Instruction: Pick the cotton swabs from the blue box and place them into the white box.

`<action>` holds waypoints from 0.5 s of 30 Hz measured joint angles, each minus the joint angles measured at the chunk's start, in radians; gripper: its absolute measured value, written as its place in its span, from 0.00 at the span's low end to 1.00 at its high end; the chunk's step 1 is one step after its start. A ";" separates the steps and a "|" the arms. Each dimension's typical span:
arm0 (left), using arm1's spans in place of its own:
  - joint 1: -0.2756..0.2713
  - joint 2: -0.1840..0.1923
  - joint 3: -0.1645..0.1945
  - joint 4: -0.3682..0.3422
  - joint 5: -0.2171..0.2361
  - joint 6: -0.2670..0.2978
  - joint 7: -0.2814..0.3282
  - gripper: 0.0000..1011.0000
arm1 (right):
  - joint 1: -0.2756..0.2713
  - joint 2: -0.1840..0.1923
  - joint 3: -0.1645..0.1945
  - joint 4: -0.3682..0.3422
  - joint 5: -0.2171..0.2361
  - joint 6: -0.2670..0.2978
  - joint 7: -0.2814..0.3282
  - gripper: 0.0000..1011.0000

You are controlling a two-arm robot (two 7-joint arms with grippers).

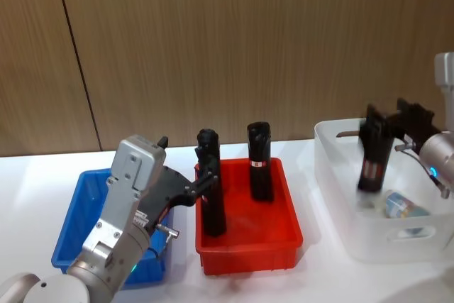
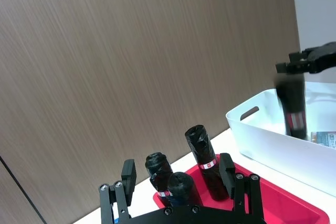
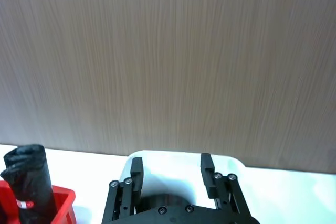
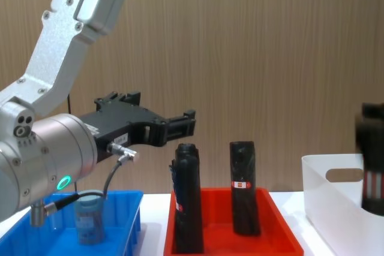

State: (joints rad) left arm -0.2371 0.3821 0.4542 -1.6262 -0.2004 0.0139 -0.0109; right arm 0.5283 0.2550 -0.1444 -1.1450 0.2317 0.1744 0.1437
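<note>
Swabs are split between two bins: one jar (image 4: 89, 217) stands in the blue box (image 4: 129, 205) at the lower left of the chest view, and another (image 1: 402, 206) lies on its side in the white box (image 1: 333, 175) at the right of the head view. The left gripper (image 4: 180, 126) hangs above the blue box's right rim, fingers spread wide and holding nothing, pointing toward the red tray (image 1: 284, 196) and its black rolls (image 1: 259, 161). The right gripper (image 1: 386, 122) sits over the white box at the right edge, letting go of a black roll (image 1: 372, 157) rather than a swab jar. The step looks like a drop-off on the right and a pause on the left. Next, the left gripper probably needs to swing back and drop down over the remaining jar's lid.
</note>
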 joint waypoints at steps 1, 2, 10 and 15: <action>0.000 0.000 0.000 0.000 0.000 0.000 0.000 0.99 | 0.001 -0.001 -0.001 0.005 0.000 0.000 0.001 0.63; 0.000 0.000 0.000 0.000 0.000 0.000 0.000 0.99 | 0.002 -0.001 -0.001 0.010 0.000 0.000 0.002 0.67; 0.000 0.000 0.000 0.000 0.000 0.000 0.000 0.99 | 0.007 -0.008 -0.009 0.042 -0.004 0.001 0.010 0.92; 0.000 0.000 0.000 0.000 0.000 0.000 0.000 0.99 | 0.001 -0.009 -0.012 0.037 -0.004 0.001 0.009 0.99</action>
State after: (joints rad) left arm -0.2371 0.3821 0.4542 -1.6262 -0.2004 0.0139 -0.0109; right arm 0.5296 0.2459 -0.1561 -1.1081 0.2280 0.1757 0.1526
